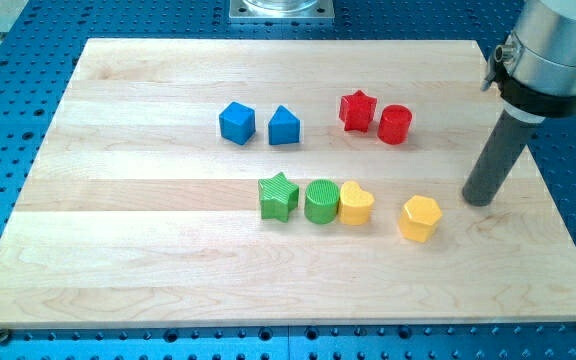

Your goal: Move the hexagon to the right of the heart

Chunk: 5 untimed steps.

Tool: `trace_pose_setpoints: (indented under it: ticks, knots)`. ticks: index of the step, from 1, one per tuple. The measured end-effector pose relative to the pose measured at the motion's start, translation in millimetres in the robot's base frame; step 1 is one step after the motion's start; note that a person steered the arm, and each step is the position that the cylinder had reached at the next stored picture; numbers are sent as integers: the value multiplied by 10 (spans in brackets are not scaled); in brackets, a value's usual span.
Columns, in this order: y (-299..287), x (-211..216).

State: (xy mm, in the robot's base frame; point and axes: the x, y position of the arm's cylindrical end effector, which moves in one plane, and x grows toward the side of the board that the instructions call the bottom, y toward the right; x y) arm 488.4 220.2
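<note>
My tip [479,201] is seen resting on the wooden board [148,260] at the view's right, just right of and slightly above the yellow hexagon [420,218], apart from it; it's a bare rod w/ nothing held. The hexagon sits right of the yellow heart [356,203], w/ a gap. Heart touches the green cylinder [321,201], next to the green star [279,196]. Toward the view's top: blue cube [237,122], blue triangular block [284,126], red star [358,110], red cylinder [395,124].

The arm [553,45] above the rod is cut off at the view's top right.
</note>
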Motion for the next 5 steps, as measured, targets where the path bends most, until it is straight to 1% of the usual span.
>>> trace_pose_setpoints:
  ticks: [1,2,3,4,5]
  knots:
    - [-322,424]
    - [-634,697]
    - [-635,679]
    - [-630,383]
    - [-613,339]
